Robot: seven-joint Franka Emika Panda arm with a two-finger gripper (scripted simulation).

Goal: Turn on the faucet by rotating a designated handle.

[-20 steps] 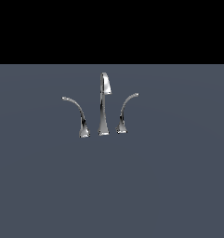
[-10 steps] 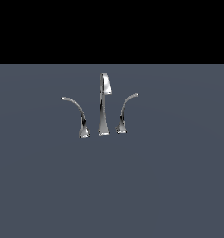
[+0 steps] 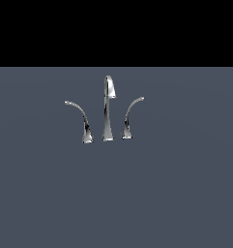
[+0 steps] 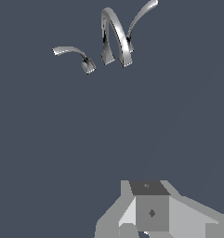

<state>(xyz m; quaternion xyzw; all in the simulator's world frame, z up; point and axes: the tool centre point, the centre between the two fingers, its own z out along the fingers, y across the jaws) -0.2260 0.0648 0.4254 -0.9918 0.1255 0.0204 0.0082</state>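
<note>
nothing has moved since the earlier frames: the small shiny chrome three-piece faucet point(image 3: 107, 109) stands mid-bench, and its long, flat-arching thin chrome handle point(image 3: 78, 114), at the exterior view's left, looks untouched. the grey blocky tool point(image 4: 150, 211) sits well apart; its opening cannot be told. approach, contact and rotation all remain.

The faucet point(image 3: 107, 109) stands on a flat grey bench point(image 3: 116, 193) as 3 chrome pieces in a row. The tall spout is in the middle. The handle point(image 3: 79, 118) arches toward the exterior view's left, and a shorter lever point(image 3: 130, 118) curves toward the exterior view's right.
</note>
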